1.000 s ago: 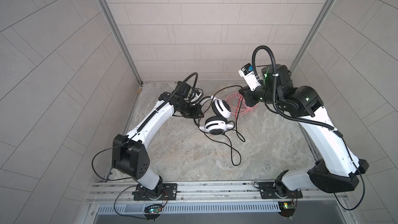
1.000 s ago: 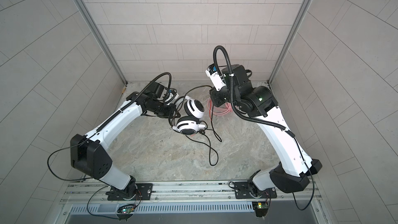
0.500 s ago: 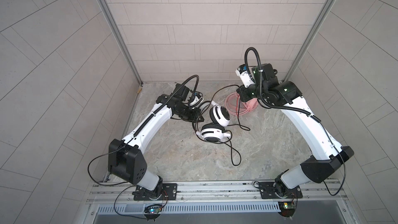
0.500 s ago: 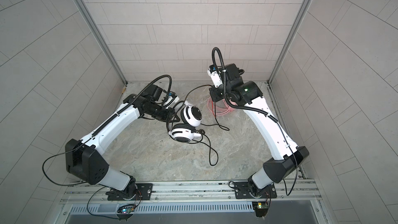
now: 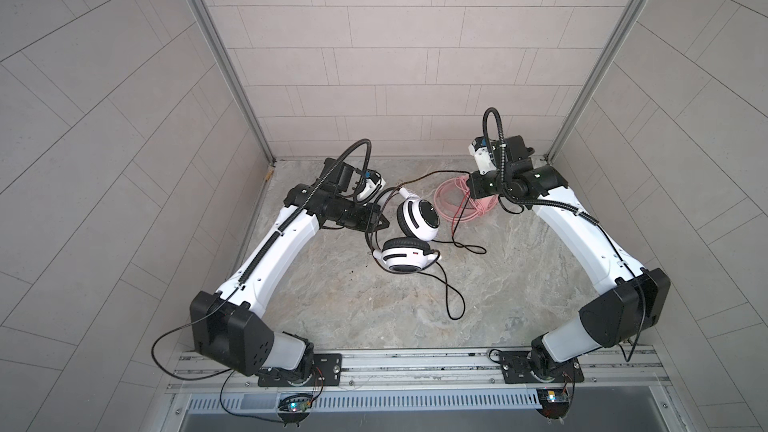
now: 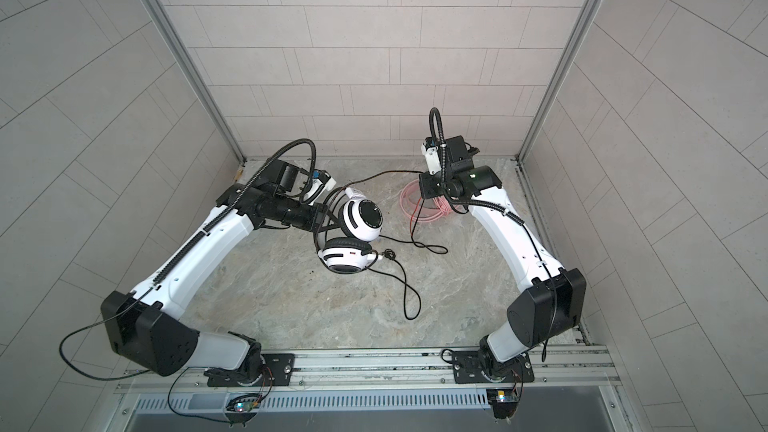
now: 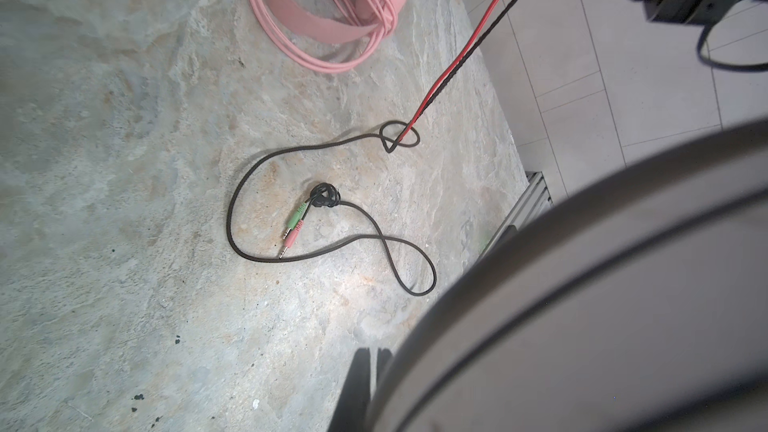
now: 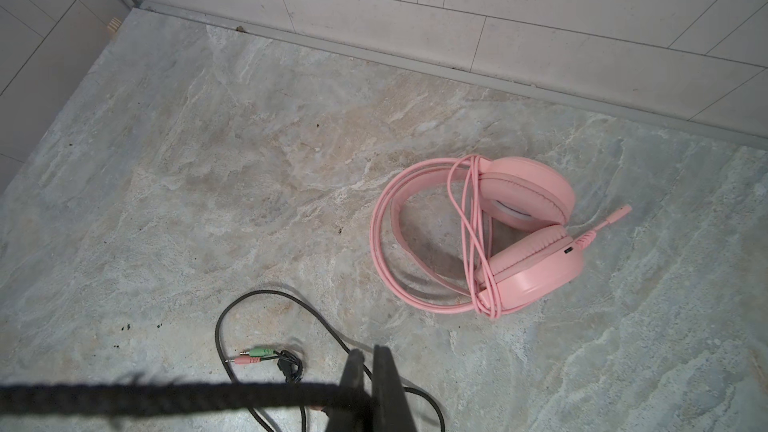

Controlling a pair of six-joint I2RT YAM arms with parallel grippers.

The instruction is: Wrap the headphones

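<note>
My left fingers (image 7: 363, 371) pinch the white-and-black headset (image 5: 415, 220) by its band; my right fingers (image 8: 379, 367) clamp its black cable (image 8: 166, 400) over the pink headset (image 8: 536, 272) lying at the far side.

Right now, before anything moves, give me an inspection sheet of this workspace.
Surface: stone-look tabletop, a few dark specks.
Job's things: white-and-black headset held by its headband, left of centre; pink headset lying near the back wall.
Clutter: nothing seen.
Grippers: left pincer shut on that headband; right pincer shut on the black cable.
Cables: black cable loops loose on the tabletop, plugs free; pink cable wound around the pink headset.
Surroundings: tiled walls on three sides, metal rail in front.
</note>
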